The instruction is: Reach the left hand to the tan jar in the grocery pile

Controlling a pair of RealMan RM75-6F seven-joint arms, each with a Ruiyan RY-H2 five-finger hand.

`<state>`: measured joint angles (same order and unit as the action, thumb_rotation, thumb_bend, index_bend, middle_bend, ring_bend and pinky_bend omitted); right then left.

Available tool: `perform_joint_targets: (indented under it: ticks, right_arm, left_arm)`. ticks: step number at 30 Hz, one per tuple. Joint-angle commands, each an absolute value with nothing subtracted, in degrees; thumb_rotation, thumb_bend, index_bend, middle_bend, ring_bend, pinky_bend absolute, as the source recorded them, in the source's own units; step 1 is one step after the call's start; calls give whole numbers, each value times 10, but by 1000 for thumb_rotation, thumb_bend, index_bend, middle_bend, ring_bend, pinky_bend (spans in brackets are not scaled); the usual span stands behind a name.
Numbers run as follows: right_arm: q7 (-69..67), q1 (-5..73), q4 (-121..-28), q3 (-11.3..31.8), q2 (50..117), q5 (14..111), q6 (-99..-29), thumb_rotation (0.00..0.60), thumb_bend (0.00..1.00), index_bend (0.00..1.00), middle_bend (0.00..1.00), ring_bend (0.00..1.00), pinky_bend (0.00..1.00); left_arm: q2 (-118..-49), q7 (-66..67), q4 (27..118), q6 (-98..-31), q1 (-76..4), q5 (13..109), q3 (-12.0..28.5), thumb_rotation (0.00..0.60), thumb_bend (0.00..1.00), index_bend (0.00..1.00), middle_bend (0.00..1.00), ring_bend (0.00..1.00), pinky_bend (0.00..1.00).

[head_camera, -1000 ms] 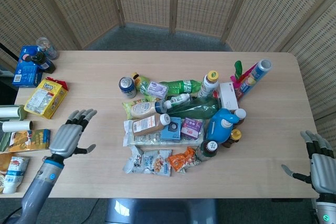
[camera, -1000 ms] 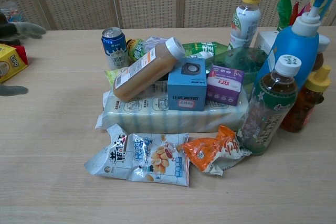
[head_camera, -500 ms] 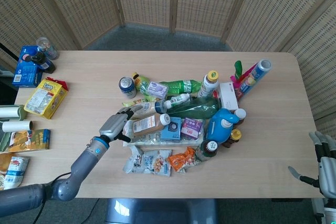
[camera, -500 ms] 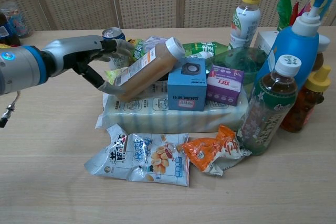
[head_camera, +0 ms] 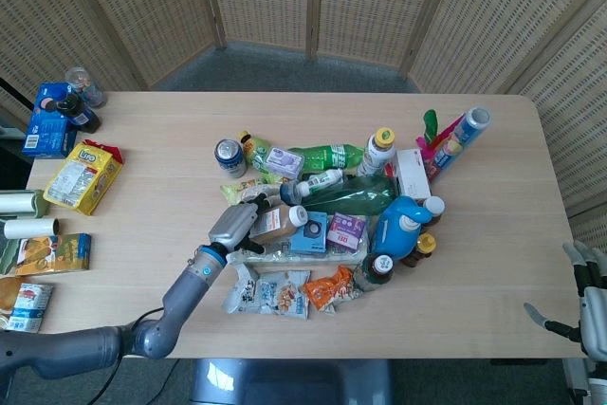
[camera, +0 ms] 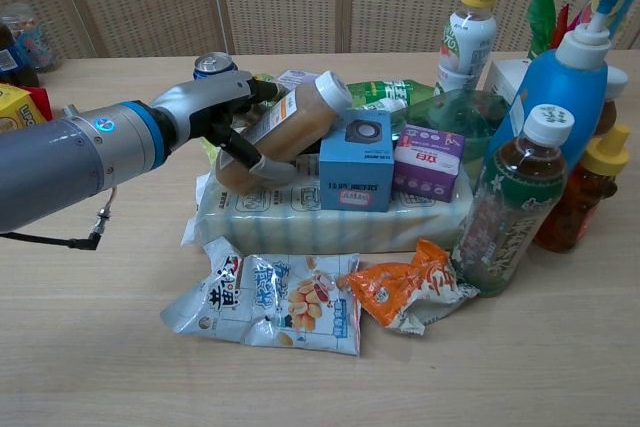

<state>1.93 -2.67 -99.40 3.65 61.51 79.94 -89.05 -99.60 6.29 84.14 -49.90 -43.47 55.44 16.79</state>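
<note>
The tan jar (camera: pixel 283 130), lying mid-worktop (head_camera: pixel 152 158), is being clasped by the left hand (camera: pixel 215 112), fingers (camera: pixel 262 161) wrapped around it.

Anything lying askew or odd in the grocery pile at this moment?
The tan jar lies tilted on its side across a flat pack, cap end up against the blue box, while the left hand closes around its base. Nothing spilled.

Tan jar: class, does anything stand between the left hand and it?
Nothing visible does. The left hand is already at the tan jar, its fingers around the jar's lower end, atop the flat white pack.
</note>
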Motion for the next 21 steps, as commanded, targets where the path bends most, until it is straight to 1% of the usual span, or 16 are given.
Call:
perform_joint_targets:
  ticks: [1, 3, 5, 9, 15, 21]
  right_arm:
    - [15, -31, -993, 37, 612, 797, -894, 493, 35, 0, 0, 0, 0]
    - [13, -33, -993, 37, 611, 797, -896, 493, 36, 0, 0, 0, 0]
    - [12, -35, -994, 37, 611, 798, -898, 492, 36, 0, 0, 0, 0]
    - [11, -39, -995, 36, 610, 799, -901, 496, 34, 0, 0, 0, 0]
    - [8, -36, -992, 37, 616, 803, -895, 495, 36, 0, 0, 0, 0]
    - [6, -27, -987, 39, 625, 811, -885, 494, 35, 0, 0, 0, 0]
  left_arm:
    - [-1040, 73, 790, -553, -434, 591, 155, 600, 279, 659, 657, 723, 683]
    - [-1052, 67, 773, -555, -434, 593, 155, 600, 291, 699, 697, 767, 731]
    - [-1058, 48, 765, -558, -430, 595, 159, 600, 296, 708, 706, 787, 755]
    - [-1048, 14, 776, -583, -417, 622, 166, 600, 299, 702, 706, 790, 762]
    - [-982, -30, 857, -636, -376, 667, 167, 600, 294, 696, 701, 790, 762]
    - [-888, -77, 973, -687, -327, 701, 178, 600, 285, 690, 696, 788, 761]
